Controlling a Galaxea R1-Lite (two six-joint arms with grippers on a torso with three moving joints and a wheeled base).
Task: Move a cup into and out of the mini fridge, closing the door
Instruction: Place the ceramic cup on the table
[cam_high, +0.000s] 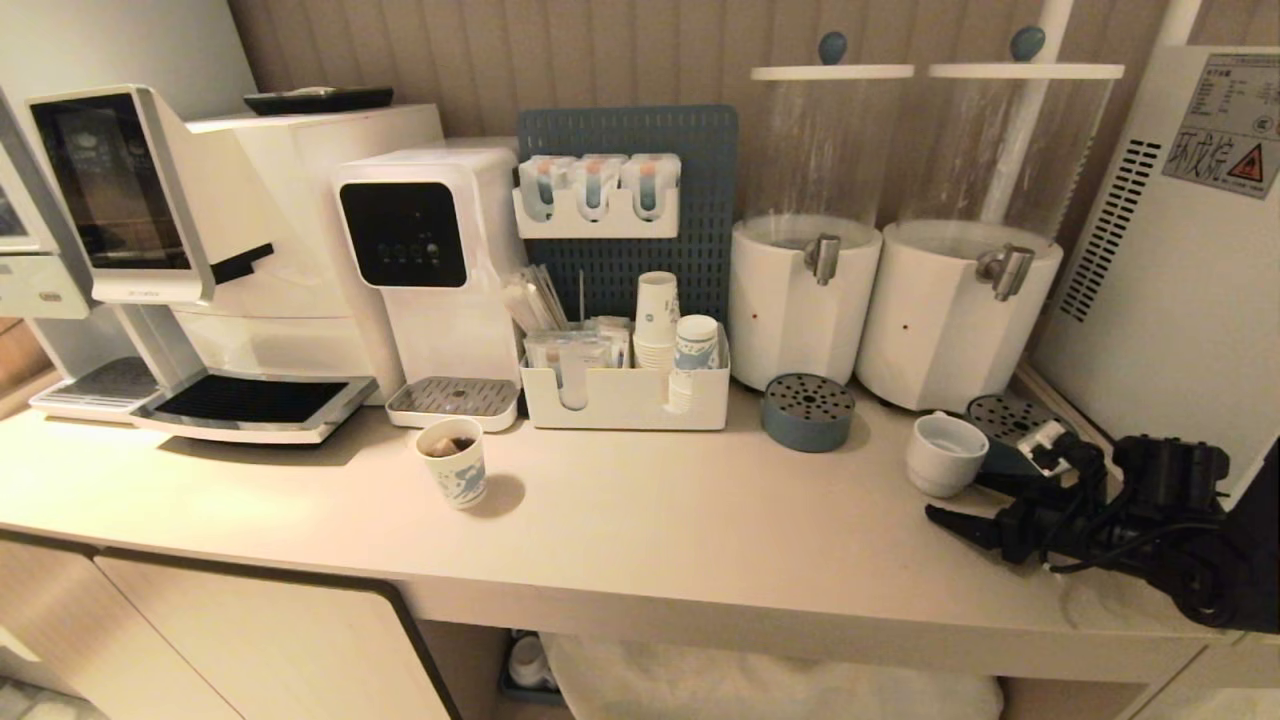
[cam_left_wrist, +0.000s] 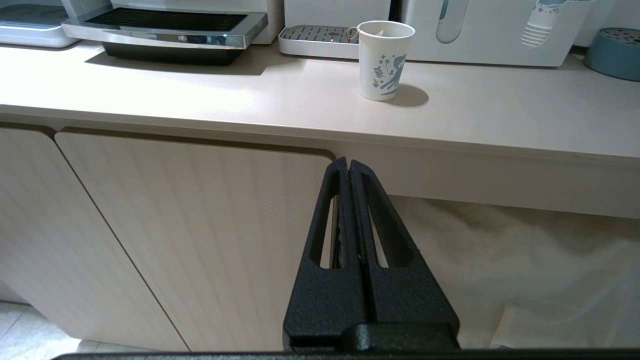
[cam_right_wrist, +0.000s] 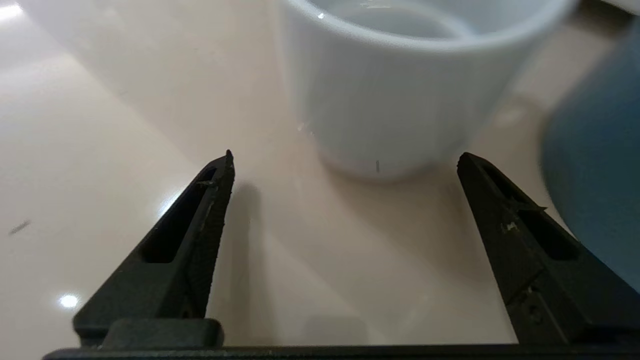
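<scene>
Item: cup (cam_high: 945, 453), white, upright on the counter (cam_high: 640, 520) at four o'clock in the head view, just beside a blue drain disc (cam_high: 1003, 432).
Right gripper (cam_right_wrist: 344, 156): fingers spread wide, level with the cup's base, tips short of it, nothing held.
Left gripper (cam_left_wrist: 348, 162): pressed together, parked below the counter edge.
Mini fridge (cam_high: 1180, 260): three o'clock; door not in view.
Step, as judged: approach to grasp. Next: advance until the fingers flank the cup, then close.

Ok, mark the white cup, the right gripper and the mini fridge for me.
white cup (cam_high: 944, 455), head view, on its side wall.
right gripper (cam_right_wrist: 344, 156), right wrist view, midway between its open fingertips.
mini fridge (cam_high: 1180, 300), head view, on its white side panel.
</scene>
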